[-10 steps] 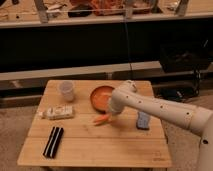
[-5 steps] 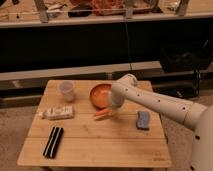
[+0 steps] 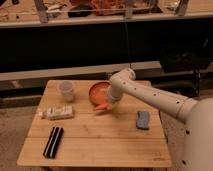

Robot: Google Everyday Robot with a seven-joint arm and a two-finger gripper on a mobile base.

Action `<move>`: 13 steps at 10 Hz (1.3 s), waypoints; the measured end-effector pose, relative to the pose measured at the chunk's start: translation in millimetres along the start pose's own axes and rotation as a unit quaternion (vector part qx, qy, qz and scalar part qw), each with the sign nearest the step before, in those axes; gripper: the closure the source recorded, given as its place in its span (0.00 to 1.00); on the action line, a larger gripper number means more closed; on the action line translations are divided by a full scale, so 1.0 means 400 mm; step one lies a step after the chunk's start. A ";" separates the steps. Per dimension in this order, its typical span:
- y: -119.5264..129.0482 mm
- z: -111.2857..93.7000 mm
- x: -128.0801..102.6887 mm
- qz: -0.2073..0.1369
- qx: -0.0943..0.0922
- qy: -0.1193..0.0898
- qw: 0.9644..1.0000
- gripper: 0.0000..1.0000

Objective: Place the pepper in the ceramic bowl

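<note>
The pepper (image 3: pixel 101 106) is a small orange tapered piece, held just off the wooden table (image 3: pixel 95 150) at the near rim of the ceramic bowl (image 3: pixel 98 91). The bowl is round and orange-red and stands at the back middle of the table. My gripper (image 3: pixel 110 101) hangs from the white arm that reaches in from the right. It is shut on the pepper's right end, over the bowl's near right edge. The arm's wrist hides the right side of the bowl.
A small pale cup (image 3: pixel 66 90) stands left of the bowl. A white packet (image 3: pixel 56 112) lies at the left, and a black flat bar-shaped object (image 3: pixel 53 141) lies at the front left. A blue sponge (image 3: pixel 143 120) lies at the right. Dark shelving runs behind the table.
The gripper has moved up and back toward the bowl, carrying the pepper from the table's middle to the bowl's near rim. The sponge, once partly hidden by the arm, now shows fully.
</note>
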State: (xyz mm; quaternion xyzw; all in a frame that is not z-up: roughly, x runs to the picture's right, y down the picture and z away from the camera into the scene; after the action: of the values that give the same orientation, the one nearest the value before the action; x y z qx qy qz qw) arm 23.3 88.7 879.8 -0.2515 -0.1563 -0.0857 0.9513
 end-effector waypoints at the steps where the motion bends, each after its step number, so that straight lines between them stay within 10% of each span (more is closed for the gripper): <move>1: -0.013 0.000 0.000 -0.001 0.000 0.001 1.000 0.99; 13: -0.096 -0.008 0.000 -0.008 0.000 0.001 1.000 0.99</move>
State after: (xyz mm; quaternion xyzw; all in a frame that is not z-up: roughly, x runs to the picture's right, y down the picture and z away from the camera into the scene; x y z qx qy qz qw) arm 14.7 54.2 894.2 -0.2504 -0.1572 -0.0934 0.9507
